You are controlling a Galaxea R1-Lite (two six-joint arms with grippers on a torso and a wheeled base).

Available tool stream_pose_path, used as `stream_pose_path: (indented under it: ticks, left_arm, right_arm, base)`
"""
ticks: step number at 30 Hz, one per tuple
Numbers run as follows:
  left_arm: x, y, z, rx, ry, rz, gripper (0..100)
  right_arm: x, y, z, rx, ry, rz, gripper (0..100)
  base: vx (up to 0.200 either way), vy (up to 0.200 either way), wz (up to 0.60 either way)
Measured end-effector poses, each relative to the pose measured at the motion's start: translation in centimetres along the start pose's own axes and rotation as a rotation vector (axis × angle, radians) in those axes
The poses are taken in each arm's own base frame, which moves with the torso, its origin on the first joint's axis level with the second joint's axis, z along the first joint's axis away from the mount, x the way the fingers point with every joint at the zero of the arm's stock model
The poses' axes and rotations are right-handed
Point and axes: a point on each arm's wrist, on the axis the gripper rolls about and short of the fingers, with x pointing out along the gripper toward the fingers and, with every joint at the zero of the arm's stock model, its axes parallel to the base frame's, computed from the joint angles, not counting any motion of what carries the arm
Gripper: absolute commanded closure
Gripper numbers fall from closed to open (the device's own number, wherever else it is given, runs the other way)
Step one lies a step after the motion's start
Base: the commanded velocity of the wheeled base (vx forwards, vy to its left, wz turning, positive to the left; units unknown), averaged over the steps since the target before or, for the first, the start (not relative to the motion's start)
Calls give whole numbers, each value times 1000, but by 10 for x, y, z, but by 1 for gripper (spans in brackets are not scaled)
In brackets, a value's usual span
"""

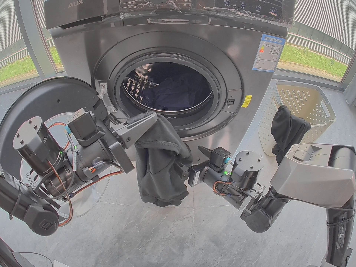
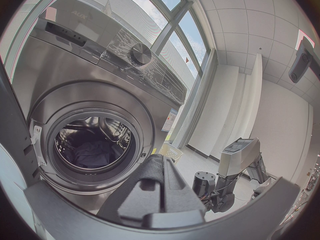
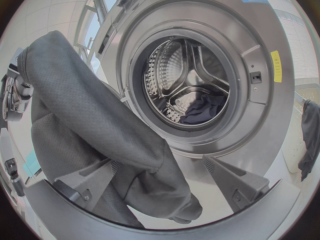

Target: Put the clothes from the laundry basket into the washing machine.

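Left gripper (image 1: 154,118): your fingers clamp the garment (image 1: 160,160), just before the washer (image 1: 237,49) mouth.
Right gripper (image 3: 156,160): fingers wide, beside the garment, below that mouth.
Basket (image 1: 327,105): right of the washer.

From the robot's head, one camera looks down on the washing machine (image 1: 237,52) and the floor (image 1: 185,234) before it. The left wrist camera looks up from low beside the open door (image 1: 44,97); the right wrist camera sits close, past a hanging dark garment (image 3: 93,117). All three share the drum (image 1: 167,86).
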Motion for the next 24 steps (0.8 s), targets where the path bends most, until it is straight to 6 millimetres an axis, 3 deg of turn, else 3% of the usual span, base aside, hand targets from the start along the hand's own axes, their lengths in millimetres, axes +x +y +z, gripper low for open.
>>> stream_pose_path:
  ticks: [8, 9, 24]
  left_arm:
    - [0, 0, -1, 0, 2, 1, 100]
    - [0, 0, -1, 0, 3, 1, 100]
    - [1, 2, -3, -5, 10, 6, 100]
  right_arm:
    - [5, 7, 11, 4, -44, 20, 0]
    - [5, 7, 11, 4, -45, 20, 100]
    - [-9, 9, 21, 8, -50, 24, 100]
  base:
    - [0, 0, 0]
    - [0, 0, 0]
    - [0, 0, 0]
